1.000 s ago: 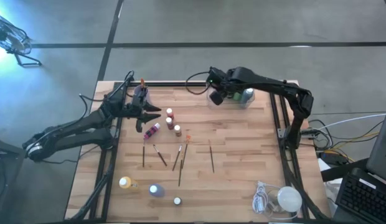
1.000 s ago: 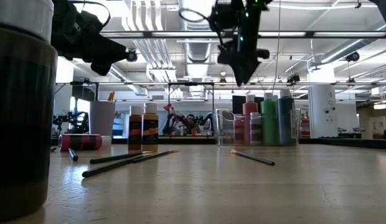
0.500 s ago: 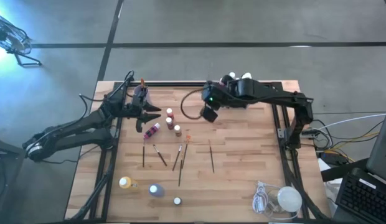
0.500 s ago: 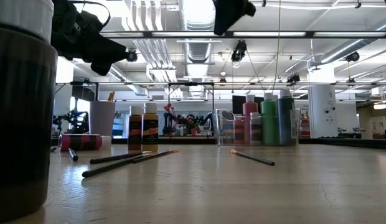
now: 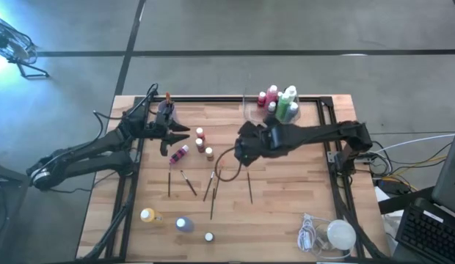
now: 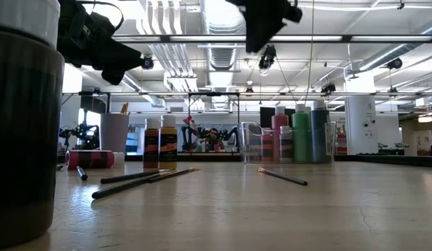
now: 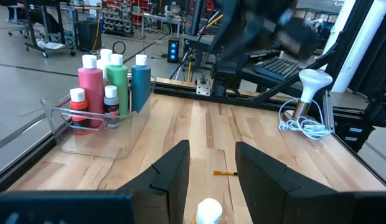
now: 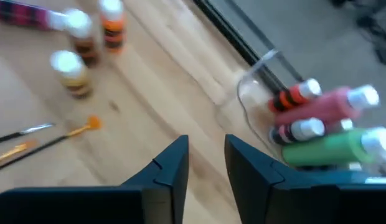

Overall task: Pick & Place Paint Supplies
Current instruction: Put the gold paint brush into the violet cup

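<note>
With our right tool [image 5: 244,151] parted and empty above the paintbrushes [image 5: 211,185] lying mid-surface, and our left tool [image 5: 175,136] likewise open over the small bottles [image 5: 200,139], we judge the brushes light, thin and rollable, best pinched mid-shaft.

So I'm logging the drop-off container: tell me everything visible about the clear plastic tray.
The clear plastic tray is a see-through bin with rounded corners and low walls, standing upright on the wooden table near its far edge. Bottles stand inside it, pink, green and blue ones among them, all pale-capped. Neither end effector touches it.
</note>
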